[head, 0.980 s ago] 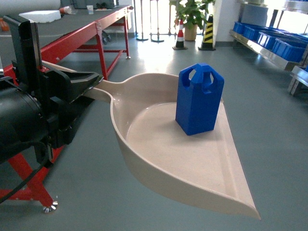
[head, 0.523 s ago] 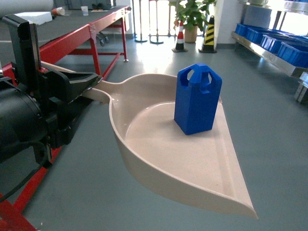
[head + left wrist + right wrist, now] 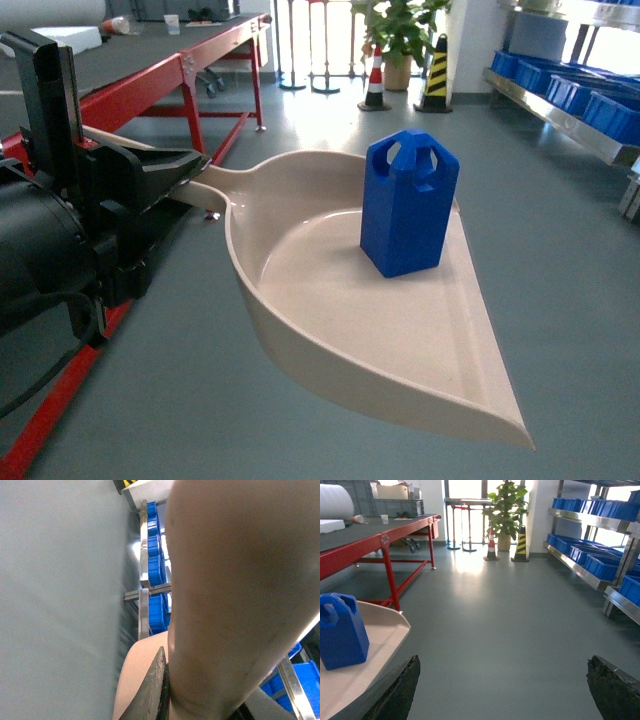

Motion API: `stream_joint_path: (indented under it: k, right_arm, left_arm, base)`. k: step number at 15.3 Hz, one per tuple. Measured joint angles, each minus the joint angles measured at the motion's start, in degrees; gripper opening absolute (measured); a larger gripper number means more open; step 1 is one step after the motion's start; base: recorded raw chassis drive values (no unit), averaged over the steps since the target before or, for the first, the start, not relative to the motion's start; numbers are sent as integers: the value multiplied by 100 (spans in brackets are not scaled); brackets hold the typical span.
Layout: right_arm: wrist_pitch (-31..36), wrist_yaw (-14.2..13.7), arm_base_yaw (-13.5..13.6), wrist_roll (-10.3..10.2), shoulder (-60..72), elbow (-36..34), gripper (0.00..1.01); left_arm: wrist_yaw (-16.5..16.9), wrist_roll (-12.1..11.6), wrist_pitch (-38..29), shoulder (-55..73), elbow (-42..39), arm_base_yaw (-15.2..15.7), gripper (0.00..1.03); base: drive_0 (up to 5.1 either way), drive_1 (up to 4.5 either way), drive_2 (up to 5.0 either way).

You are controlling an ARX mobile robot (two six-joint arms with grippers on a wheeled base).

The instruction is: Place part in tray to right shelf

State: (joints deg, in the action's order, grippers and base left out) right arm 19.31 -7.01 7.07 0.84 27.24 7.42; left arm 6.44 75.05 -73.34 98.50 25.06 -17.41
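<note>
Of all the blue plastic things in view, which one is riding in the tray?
The small jerrycan-shaped blue block, standing upright in the tray. The other blue things are crates on the steel shelves.

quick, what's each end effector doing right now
Left end effector: closed on the handle of the tray, which carries the part.
Right end effector: open, holding nothing.

black left arm (image 3: 45, 250): bulky rounded housing, angular bracket, thin black cable.
</note>
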Motion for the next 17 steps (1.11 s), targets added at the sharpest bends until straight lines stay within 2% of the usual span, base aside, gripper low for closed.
stream_joint_path:
  k: [17]
  right_arm:
    - [-7, -2, 0, 0, 2, 0, 98]
  left_arm:
    - [13, 0, 22, 2, 0, 0, 17]
  base:
    - [2, 435, -432]
